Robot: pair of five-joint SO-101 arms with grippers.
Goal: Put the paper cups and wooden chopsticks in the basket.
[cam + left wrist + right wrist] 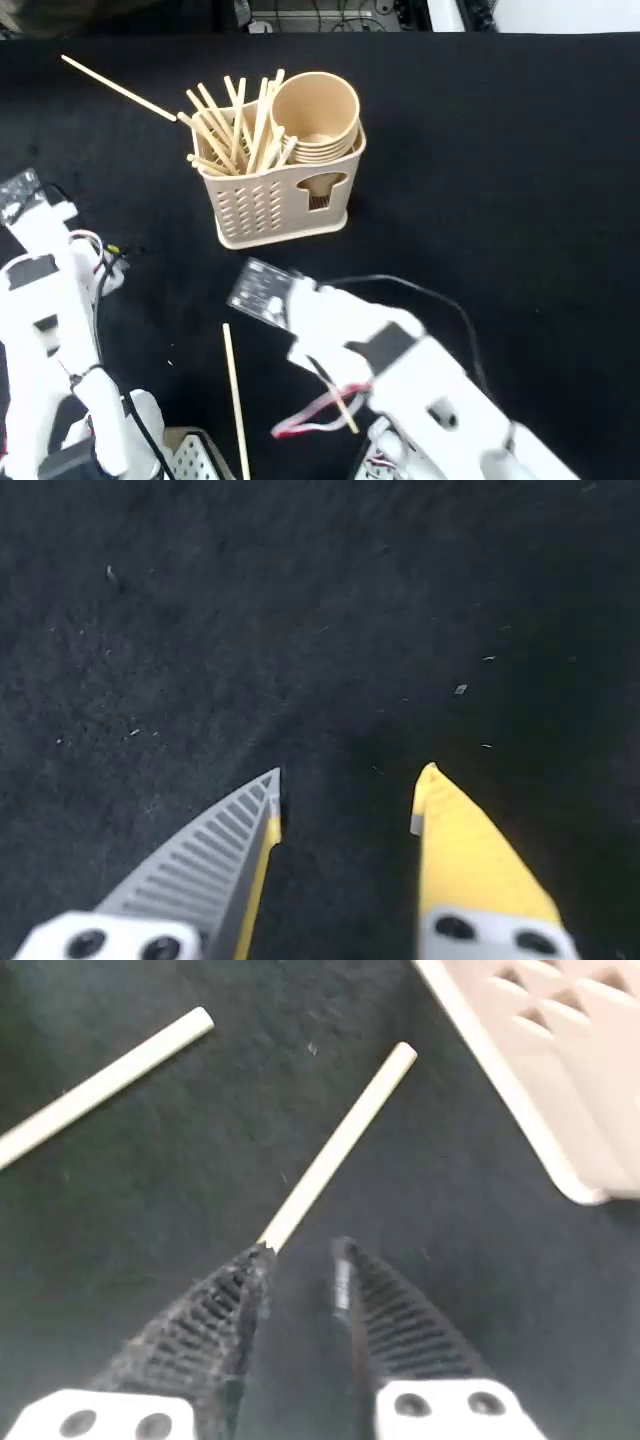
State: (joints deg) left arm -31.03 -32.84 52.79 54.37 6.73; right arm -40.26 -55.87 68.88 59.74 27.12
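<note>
High view: beige perforated plastic basket point(270, 205) stands upright on the black cloth table point(520, 200). The stack of tan paper cups point(315, 110) sits in one compartment and the bundle of pale wooden chopsticks point(235, 130) in the other. A long loose chopstick point(115, 87) lies outside the basket, slanting in toward the bundle. A second loose chopstick point(235, 400) lies on the cloth between the two white arms, well apart from the basket. A short length of a third stick point(347, 415) shows at the right arm.

Right wrist view: black right gripper point(300, 1247) has its fingers narrowly apart, with nothing between them. The near chopstick point(340, 1145) ends at one fingertip and points toward the basket's corner.

Left wrist view: left gripper point(345, 775), one yellow finger and one grey, is spread apart above bare cloth.
</note>
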